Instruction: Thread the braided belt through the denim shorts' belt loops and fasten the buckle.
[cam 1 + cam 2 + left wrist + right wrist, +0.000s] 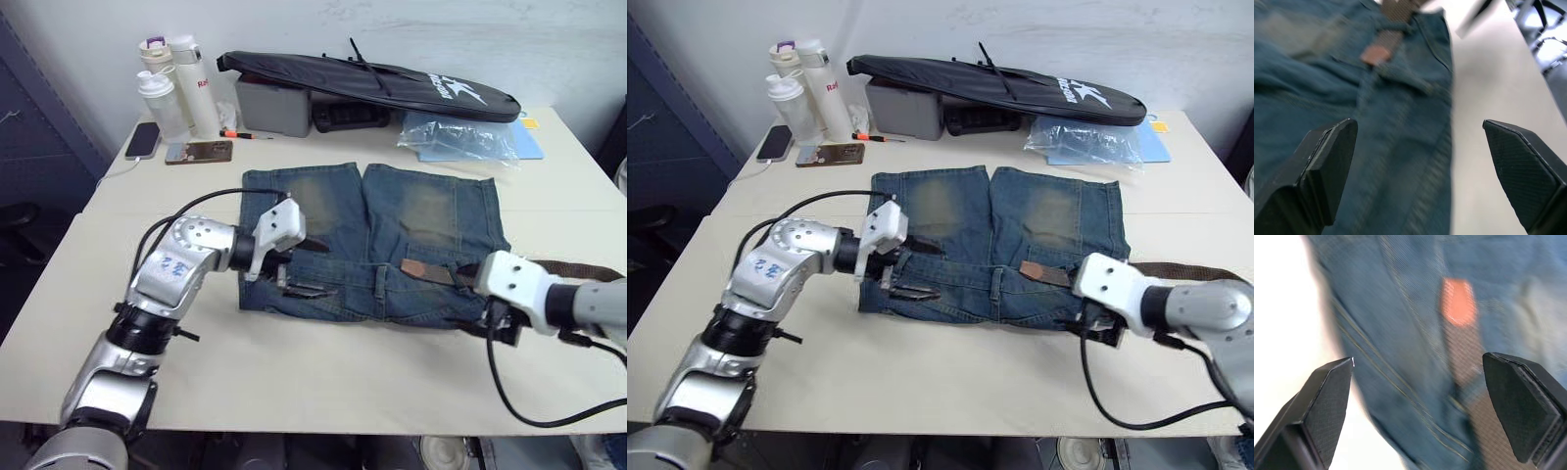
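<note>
The denim shorts (392, 245) lie flat mid-worktop (294, 382), waistband toward the near edge. The braided belt (427, 271) tip rests on the waistband. Left end effector (1415, 161) and right end effector (1418, 401) are both spread, holding nothing

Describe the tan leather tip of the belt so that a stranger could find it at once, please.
Find the denim shorts spread in the middle of the table. Along their near waistband lies a dark-brown braided belt, entering from the right side. The tan leather tip ends it near the waistband's middle, the one orange-brown patch on blue cloth.
</note>
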Controlling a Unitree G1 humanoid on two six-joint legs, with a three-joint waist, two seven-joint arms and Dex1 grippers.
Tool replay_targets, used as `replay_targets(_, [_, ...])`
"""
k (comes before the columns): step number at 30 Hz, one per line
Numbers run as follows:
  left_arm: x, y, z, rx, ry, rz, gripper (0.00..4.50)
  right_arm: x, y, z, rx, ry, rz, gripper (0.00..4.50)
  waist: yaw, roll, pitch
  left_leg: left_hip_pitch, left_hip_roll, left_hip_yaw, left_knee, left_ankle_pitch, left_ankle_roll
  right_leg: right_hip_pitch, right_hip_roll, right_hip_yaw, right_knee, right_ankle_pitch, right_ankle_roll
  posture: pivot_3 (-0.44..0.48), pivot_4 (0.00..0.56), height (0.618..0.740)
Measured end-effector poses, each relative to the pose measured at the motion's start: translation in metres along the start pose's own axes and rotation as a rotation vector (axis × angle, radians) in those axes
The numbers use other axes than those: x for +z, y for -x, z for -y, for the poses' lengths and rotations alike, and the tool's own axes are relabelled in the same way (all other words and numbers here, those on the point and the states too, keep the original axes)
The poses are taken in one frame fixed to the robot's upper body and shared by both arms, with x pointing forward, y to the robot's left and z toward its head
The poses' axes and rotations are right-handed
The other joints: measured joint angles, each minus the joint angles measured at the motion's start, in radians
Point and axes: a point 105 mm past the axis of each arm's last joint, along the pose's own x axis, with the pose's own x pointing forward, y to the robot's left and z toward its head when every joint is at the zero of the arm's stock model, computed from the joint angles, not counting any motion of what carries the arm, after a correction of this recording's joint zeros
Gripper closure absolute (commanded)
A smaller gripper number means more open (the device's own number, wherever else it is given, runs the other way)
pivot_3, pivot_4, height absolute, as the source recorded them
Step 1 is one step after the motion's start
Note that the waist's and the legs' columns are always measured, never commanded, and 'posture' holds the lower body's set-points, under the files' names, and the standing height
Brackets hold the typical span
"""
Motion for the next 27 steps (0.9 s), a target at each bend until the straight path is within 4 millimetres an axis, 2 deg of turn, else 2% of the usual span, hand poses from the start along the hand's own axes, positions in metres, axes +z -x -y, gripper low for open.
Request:
replay_targets(4, [0.014, -0.013, -0.010, -0.018, -0.045, 0.026, 0.00, -0.001, -0.003, 0.002, -0.085, -0.039, -0.015, 0.03, -0.002, 0.000, 0.000, 0.000, 0.001, 0.000, -0.001, 0.000, 0.000, 0.000, 0.001, 0.000, 0.000, 0.000, 0.000, 0.000, 0.150, 0.642])
replay_targets(8, [0.018, -0.018, -0.011, -0.039, -0.061, 0.035, 0.00, -0.007, -0.006, 0.007, -0.152, -0.068, -0.046, 0.03, -0.006, 0.001, 0.000, 0.001, 0.001, 0.000, -0.001, 0.000, 0.000, -0.001, 0.001, 0.000, 0.000, 0.000, 0.000, 0.000, 0.150, 0.642])
replay_targets(12, [0.006, -0.025, -0.005, -0.100, -0.059, -0.007, 0.00, -0.005, -0.016, 0.024, -0.261, -0.098, -0.050, 0.03, -0.010, 0.000, 0.000, 0.001, 0.002, 0.000, -0.001, 0.001, 0.001, -0.001, 0.002, 0.000, 0.002, 0.000, 0.000, 0.000, 0.150, 0.642])
replay_targets(20, [0.000, -0.020, -0.006, -0.091, -0.054, -0.034, 0.00, -0.014, -0.054, 0.043, -0.277, -0.085, -0.083, 0.03, -0.023, 0.001, -0.001, 0.000, 0.001, 0.000, -0.001, 0.001, 0.001, -0.002, 0.001, 0.000, 0.002, 0.000, 0.000, 0.000, 0.150, 0.642])
replay_targets(24, [-0.005, -0.018, -0.004, -0.068, -0.032, -0.038, 0.00, -0.015, -0.062, 0.051, -0.305, -0.056, -0.089, 0.03, -0.028, 0.000, -0.001, 0.000, 0.001, 0.001, -0.001, 0.001, 0.000, -0.002, 0.001, -0.001, 0.003, 0.000, 0.001, 0.000, 0.150, 0.642])
replay_targets(25, [-0.005, -0.016, -0.003, -0.059, -0.030, -0.041, 0.00, -0.017, -0.064, 0.053, -0.313, -0.067, -0.086, 0.40, -0.029, 0.000, -0.001, 0.000, 0.001, 0.001, -0.001, 0.002, 0.000, -0.002, 0.001, -0.001, 0.003, 0.000, 0.001, 0.000, 0.150, 0.642])
replay_targets(27, [-0.005, -0.014, -0.003, -0.048, -0.030, -0.044, 0.00, -0.018, -0.065, 0.053, -0.314, -0.074, -0.086, 0.67, -0.029, 0.000, -0.001, 0.000, 0.001, 0.001, 0.000, 0.002, -0.001, -0.002, 0.001, -0.001, 0.004, 0.000, 0.001, 0.000, 0.150, 0.642])
